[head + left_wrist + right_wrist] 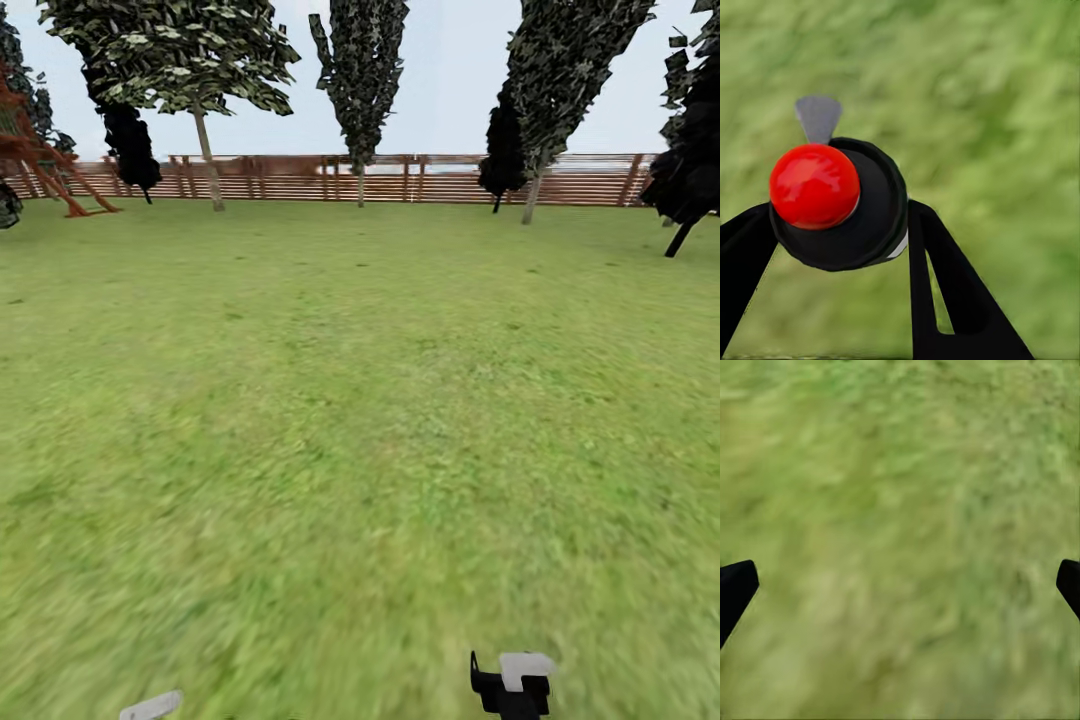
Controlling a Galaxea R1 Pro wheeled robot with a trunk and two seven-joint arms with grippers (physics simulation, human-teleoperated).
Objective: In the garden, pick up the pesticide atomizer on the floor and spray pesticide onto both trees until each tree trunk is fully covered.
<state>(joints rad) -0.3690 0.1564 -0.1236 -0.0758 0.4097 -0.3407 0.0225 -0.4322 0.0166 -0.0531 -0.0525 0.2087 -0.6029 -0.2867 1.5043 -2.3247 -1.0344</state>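
The left gripper (840, 240) is clamped on the atomizer (844, 206), with its red knob and grey nozzle over the grass (997, 97). The right gripper (900, 585) has its jaws wide apart over grass. Far off, trees (205, 140) stand by the fence (300, 178).

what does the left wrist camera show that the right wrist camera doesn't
Left wrist: the left gripper is shut on the atomizer, a black body with a red knob and a grey nozzle pointing out ahead. Right wrist: the right gripper is open, its two black fingertips at the picture's opposite edges with nothing between them. Both look down on blurry green grass, with no trees or fence in either.
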